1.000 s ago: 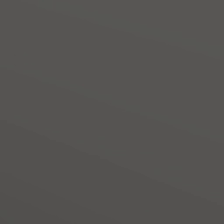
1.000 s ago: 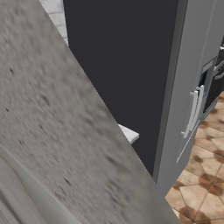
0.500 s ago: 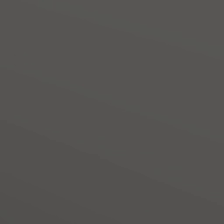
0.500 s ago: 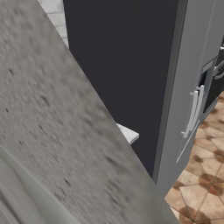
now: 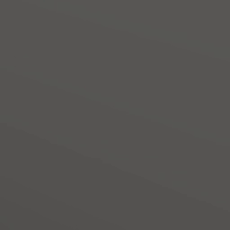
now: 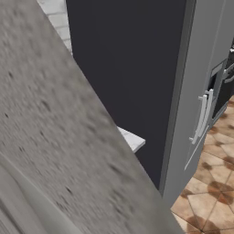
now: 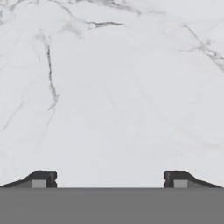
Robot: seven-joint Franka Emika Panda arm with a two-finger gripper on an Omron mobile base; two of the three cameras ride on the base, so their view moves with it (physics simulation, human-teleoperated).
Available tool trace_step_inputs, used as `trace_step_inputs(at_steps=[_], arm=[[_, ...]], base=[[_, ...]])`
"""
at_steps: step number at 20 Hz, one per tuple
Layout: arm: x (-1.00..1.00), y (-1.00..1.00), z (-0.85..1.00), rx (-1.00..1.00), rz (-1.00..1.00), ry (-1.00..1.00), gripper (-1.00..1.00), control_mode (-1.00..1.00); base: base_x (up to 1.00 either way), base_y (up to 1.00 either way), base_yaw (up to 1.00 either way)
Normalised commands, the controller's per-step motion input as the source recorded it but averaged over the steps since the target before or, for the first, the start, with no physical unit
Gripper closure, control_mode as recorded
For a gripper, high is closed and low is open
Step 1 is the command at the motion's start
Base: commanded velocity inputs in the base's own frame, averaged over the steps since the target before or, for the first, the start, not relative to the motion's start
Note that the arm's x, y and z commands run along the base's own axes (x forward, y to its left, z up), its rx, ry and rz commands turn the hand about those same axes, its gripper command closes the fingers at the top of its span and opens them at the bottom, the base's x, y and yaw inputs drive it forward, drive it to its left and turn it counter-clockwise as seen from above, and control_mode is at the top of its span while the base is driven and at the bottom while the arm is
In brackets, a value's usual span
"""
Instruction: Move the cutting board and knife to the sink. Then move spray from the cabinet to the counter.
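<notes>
The jaws (image 7: 109,178) stand wide apart with nothing between them, pointed straight at the bare white marble table (image 7: 113,87) just ahead of their tips, while a corner of that table (image 6: 132,139) shows beside a dark fridge side (image 6: 128,68)

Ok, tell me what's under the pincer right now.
Under the open pincer lies bare white marble counter with grey veins; nothing sits between the fingertips. The grey band along the bottom covers whatever is nearest the hand.
</notes>
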Motion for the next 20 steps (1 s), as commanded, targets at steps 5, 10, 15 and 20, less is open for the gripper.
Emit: trace_step_inputs(at_steps=[5, 10, 15, 20], arm=[[-0.25, -0.47, -0.06, 0.01, 0.00, 0.00, -1.00, -1.00], [-0.25, -0.40, -0.01, 0.01, 0.00, 0.00, -1.00, -1.00], [-0.24, -0.33, 0.00, 0.00, 0.00, 0.00, -1.00, -1.00], [-0.08, -0.18, 0.00, 0.00, 0.00, -0.03, -1.00, -1.00]], base=[[0.00, 0.00, 0.00], [0.00, 0.00, 0.00], [0.00, 0.00, 0.00], [0.00, 0.00, 0.00]])
